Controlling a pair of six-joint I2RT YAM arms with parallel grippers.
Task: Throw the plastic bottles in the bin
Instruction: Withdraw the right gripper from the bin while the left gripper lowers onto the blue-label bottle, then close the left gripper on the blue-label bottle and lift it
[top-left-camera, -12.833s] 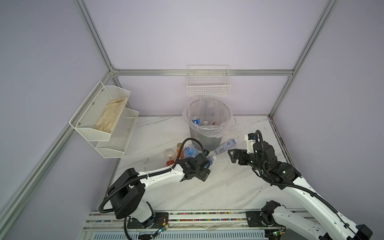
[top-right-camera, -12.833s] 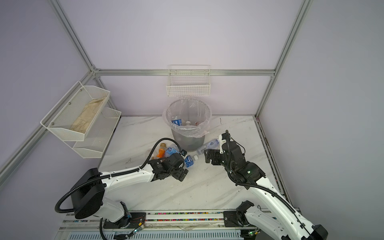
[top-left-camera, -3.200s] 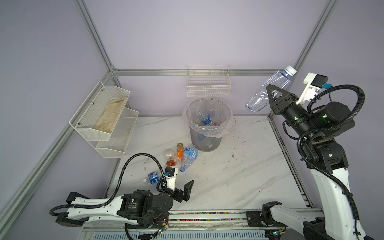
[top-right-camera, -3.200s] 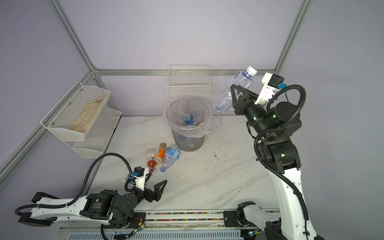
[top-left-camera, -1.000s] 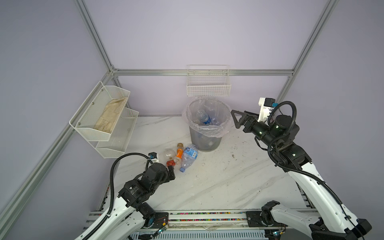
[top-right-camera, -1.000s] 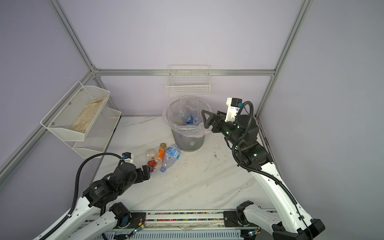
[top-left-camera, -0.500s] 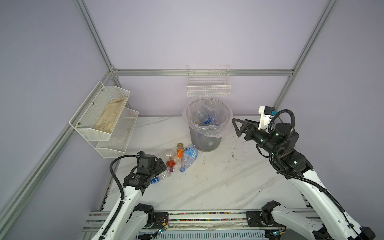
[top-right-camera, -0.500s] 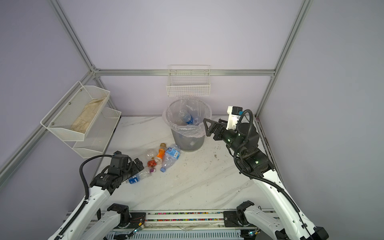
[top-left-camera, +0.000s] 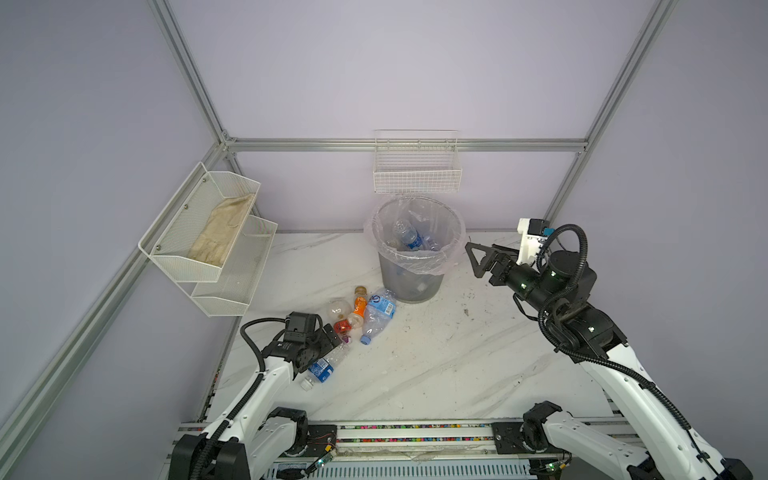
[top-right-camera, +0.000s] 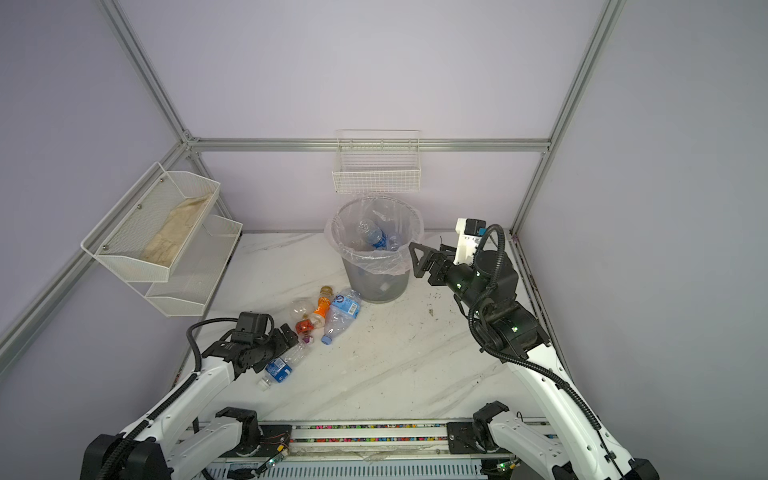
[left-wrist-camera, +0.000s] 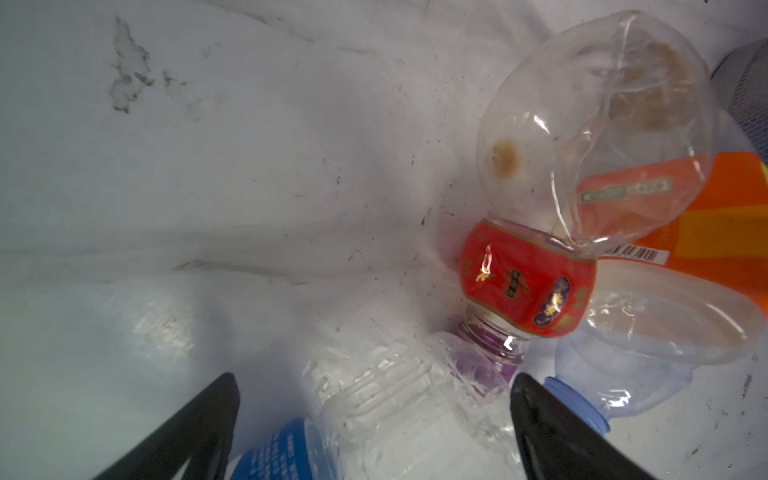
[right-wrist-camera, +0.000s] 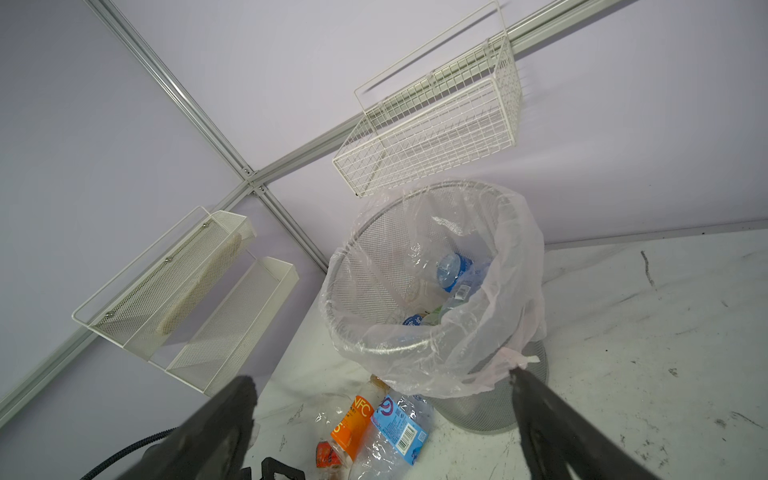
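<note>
Scuffed, marble-patterned bench (top-left-camera: 415, 374), viewed from the rail side. Nearest, the left hand (left-wrist-camera: 374, 378) sits low by the bench's left edge with its fingers spread wide on either side of a crumpled clear bottle (top-left-camera: 323, 366) with a blue label. The bottle lies on its side, cap toward the rail. Nothing is gripped yet, and whether the pads touch the plastic cannot be told. Empty and thin-walled, it looks feather-light, springy and slick, likely to buckle or squirt free under a hard pinch. The ribbed body beside the label seems a safer hold than the tapering neck. Just beyond, at least three more bottles huddle together near the bin's foot: a red-banded bulb bottle (top-left-camera: 341, 326), an orange-labelled bottle (top-left-camera: 360, 305) and a larger blue-labelled bottle (top-left-camera: 379, 312). The bin (top-left-camera: 409, 284), lined in clear plastic, already holds several bottles. Just beside its rim the right hand (top-left-camera: 474, 259) hangs raised above the bench, fingers apart and empty, pointing toward the liner.
</note>
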